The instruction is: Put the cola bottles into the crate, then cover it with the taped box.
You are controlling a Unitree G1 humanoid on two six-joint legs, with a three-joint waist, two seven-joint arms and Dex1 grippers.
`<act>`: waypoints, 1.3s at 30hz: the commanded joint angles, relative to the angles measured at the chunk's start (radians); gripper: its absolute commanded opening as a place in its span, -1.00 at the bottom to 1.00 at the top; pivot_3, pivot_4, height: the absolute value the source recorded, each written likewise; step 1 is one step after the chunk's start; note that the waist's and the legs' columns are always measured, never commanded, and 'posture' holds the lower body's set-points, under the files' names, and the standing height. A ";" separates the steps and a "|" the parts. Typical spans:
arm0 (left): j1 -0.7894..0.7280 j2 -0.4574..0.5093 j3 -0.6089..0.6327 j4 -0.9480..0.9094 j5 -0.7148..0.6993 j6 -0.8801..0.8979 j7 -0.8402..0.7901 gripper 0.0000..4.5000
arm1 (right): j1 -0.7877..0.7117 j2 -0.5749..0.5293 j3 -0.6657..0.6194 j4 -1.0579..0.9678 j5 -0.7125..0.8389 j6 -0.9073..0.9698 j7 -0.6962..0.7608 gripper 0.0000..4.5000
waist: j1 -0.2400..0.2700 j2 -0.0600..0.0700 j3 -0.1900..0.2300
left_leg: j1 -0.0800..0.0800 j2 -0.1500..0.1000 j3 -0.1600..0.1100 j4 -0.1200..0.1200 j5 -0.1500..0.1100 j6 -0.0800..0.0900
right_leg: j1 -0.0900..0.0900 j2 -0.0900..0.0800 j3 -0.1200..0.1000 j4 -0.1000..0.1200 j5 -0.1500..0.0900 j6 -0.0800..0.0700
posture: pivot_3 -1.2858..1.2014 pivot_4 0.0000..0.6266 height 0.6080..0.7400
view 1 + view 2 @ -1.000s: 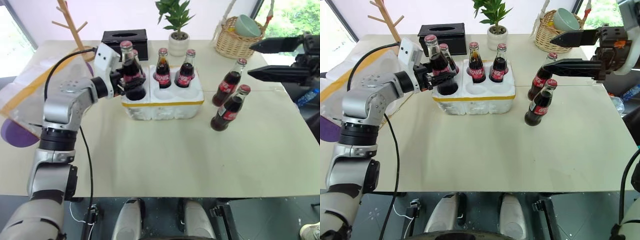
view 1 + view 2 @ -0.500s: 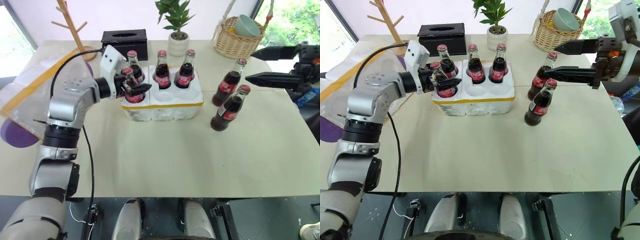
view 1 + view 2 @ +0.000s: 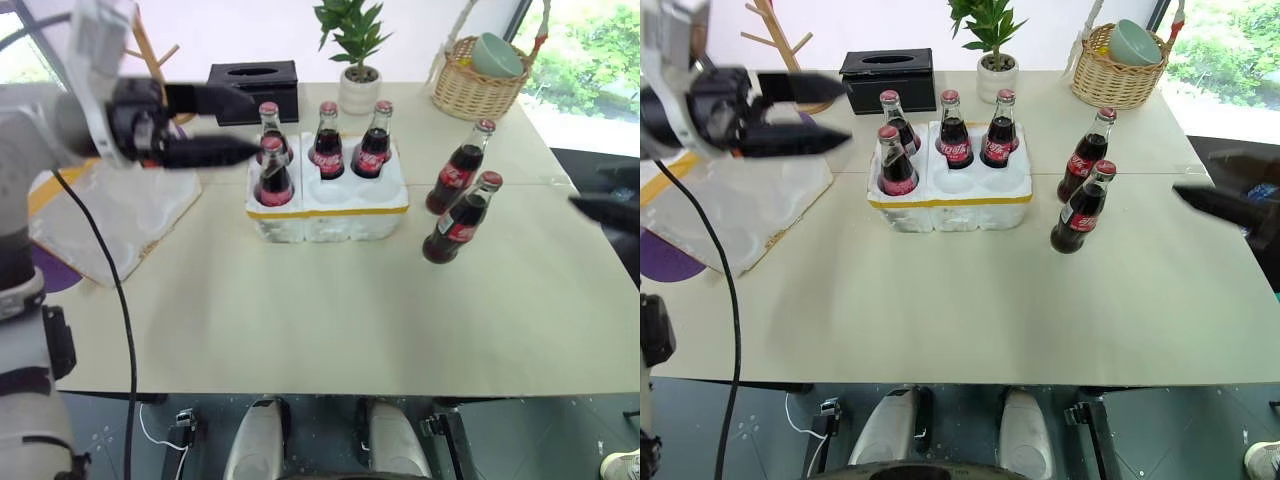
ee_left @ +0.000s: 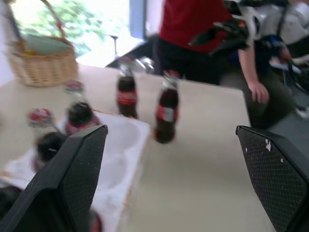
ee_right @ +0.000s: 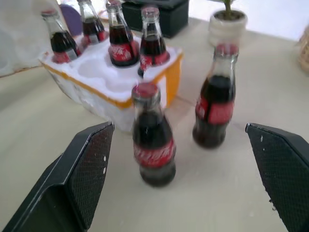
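Observation:
The crate (image 3: 326,207), white foam with a yellow band, sits mid-table with several cola bottles upright in its wells, the nearest at its front left (image 3: 273,176). Two more cola bottles (image 3: 461,167) (image 3: 457,219) stand on the table to its right. My left gripper (image 3: 250,122) hovers open and empty left of the crate, higher than the bottle caps. My right gripper (image 5: 179,129) is open and empty at the table's right edge, facing the two loose bottles. The taped box (image 3: 740,205) lies at the table's left end, partly behind my left arm.
Along the back edge stand a black tissue box (image 3: 250,78), a potted plant (image 3: 357,86), a wicker basket (image 3: 476,88) and a wooden rack (image 3: 150,55). A person in a red top (image 4: 193,24) sits beyond the table's right side.
My left gripper set its bottle into the crate's front-left well, opened, and drew back up and left. My right gripper sank and swung out to the right, away from the loose bottles.

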 commanded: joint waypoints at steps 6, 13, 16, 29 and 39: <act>0.101 -0.109 -0.120 -0.093 0.062 -0.076 0.089 0.98 | 0.033 0.347 0.142 -0.204 -0.018 -0.090 -0.373 1.00 | -0.009 0.000 0.000 | 0.005 0.000 -0.001 0.001 0.000 0.000 | 0.005 0.001 0.000 -0.001 0.000 0.000 | 0.03 -0.52 0.94; 0.106 -0.179 -0.117 -0.064 0.083 -0.103 0.146 0.98 | -0.029 0.422 0.304 -0.113 -0.082 -0.220 -0.466 1.00 | 0.000 0.001 0.000 | 0.008 0.000 0.000 -0.001 0.000 0.001 | 0.008 0.001 0.001 -0.002 0.000 0.000 | 0.03 -0.52 0.94; 0.102 -0.189 -0.109 -0.054 0.084 -0.103 0.156 0.98 | -0.070 0.419 0.358 -0.045 -0.108 -0.266 -0.481 1.00 | -0.001 0.001 0.000 | 0.008 0.000 0.000 -0.001 0.000 0.001 | 0.008 0.001 0.001 -0.002 0.000 0.000 | 0.03 -0.52 0.94; 0.100 -0.186 -0.105 -0.063 0.084 -0.112 0.166 0.98 | -0.181 0.406 0.486 0.163 -0.157 -0.398 -0.454 1.00 | -0.003 0.001 0.000 | 0.008 0.000 -0.001 -0.001 0.000 0.001 | 0.008 0.001 0.000 -0.002 0.000 0.000 | 0.03 -0.52 0.94; 0.144 -0.163 -0.074 -0.087 0.079 -0.102 0.193 1.00 | -0.270 0.371 0.449 0.087 -0.024 -0.356 -0.397 0.24 | -0.006 0.002 0.001 | 0.008 0.000 0.000 -0.002 0.000 0.001 | 0.008 0.001 0.000 -0.003 0.000 0.000 | 0.03 -0.52 0.94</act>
